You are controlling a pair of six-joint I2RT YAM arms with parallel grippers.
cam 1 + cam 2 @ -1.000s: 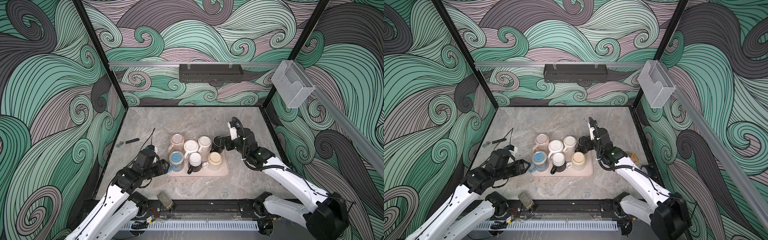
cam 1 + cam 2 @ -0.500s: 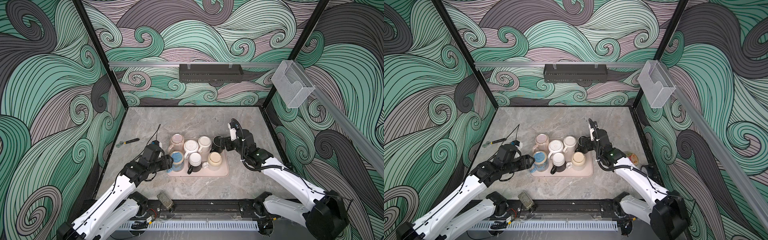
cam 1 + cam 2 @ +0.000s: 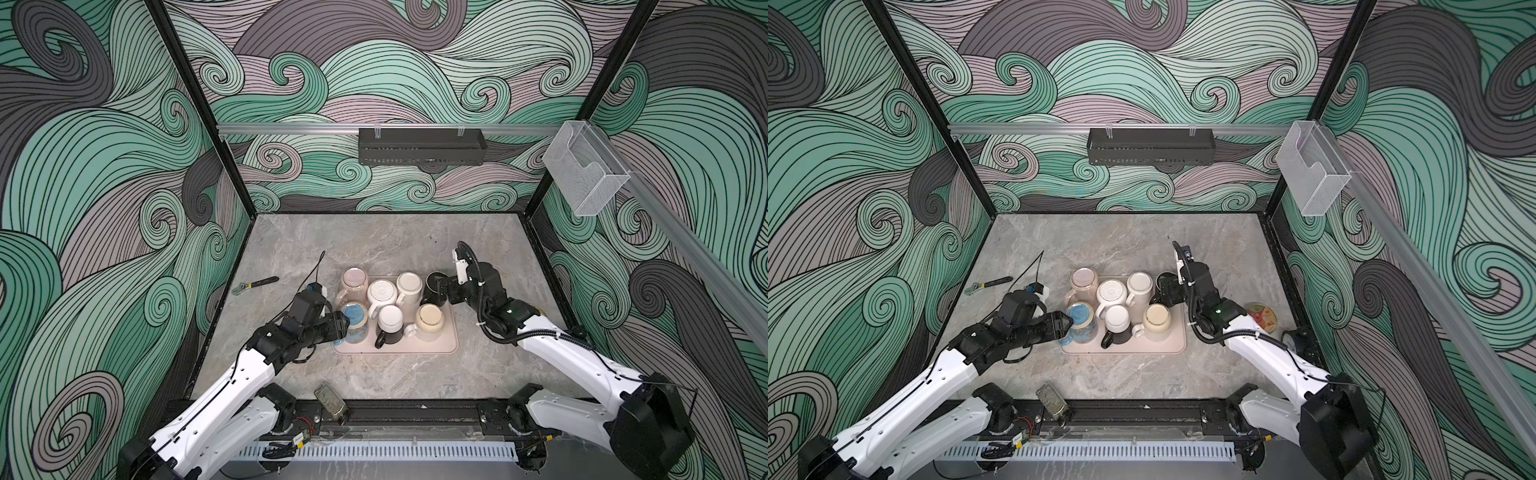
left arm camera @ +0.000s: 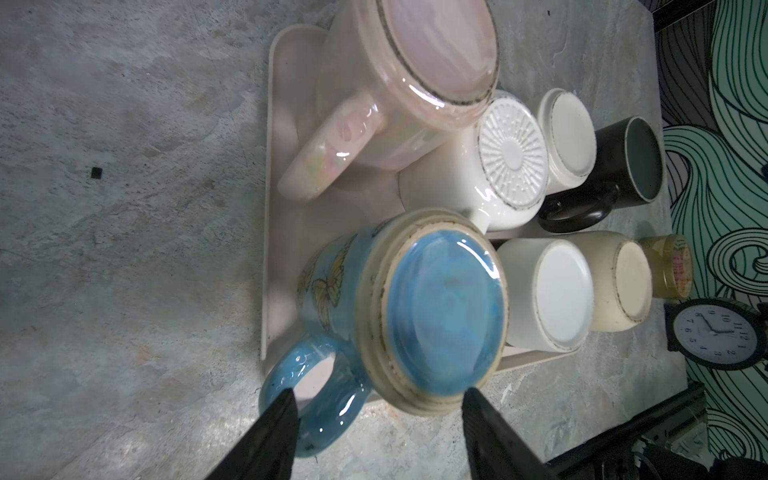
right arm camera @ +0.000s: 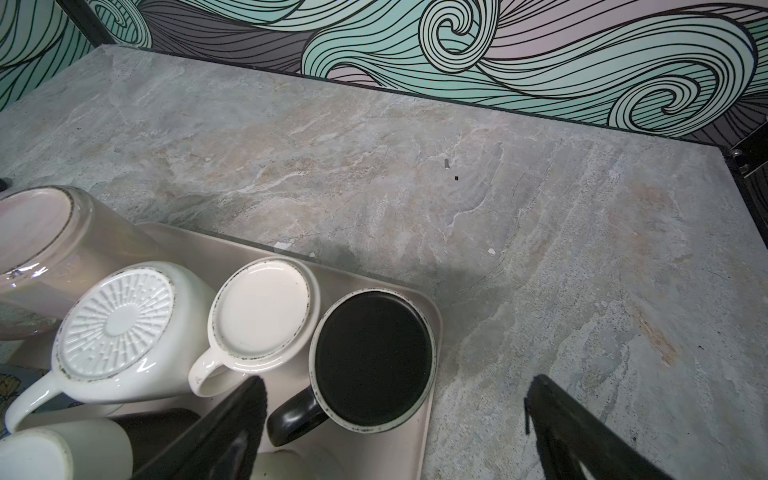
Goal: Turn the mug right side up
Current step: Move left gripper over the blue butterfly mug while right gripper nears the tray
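Note:
Several mugs stand upside down on a pale pink tray (image 3: 451, 345). A blue mug (image 3: 354, 318) (image 4: 436, 307) with butterflies sits bottom up at the tray's near left corner. My left gripper (image 3: 343, 324) (image 4: 379, 395) is open right beside it, one finger by its handle and the other by its base rim. A black mug (image 3: 434, 286) (image 5: 374, 357) sits bottom up at the tray's far right corner. My right gripper (image 3: 442, 289) (image 5: 398, 382) hangs wide open just over it and holds nothing.
Also on the tray are a pink mug (image 3: 353, 279), a ribbed white mug (image 3: 380, 293), a white mug (image 3: 409, 284), a white mug with a black handle (image 3: 390, 320) and a cream mug (image 3: 430, 318). A wrench (image 3: 254, 285) lies left; a jar (image 3: 1261, 316) and clock (image 3: 1292, 337) lie right.
My left arm has reached right and forward from off the tray up to the blue mug, with its jaws a little wider. The right gripper has hardly moved.

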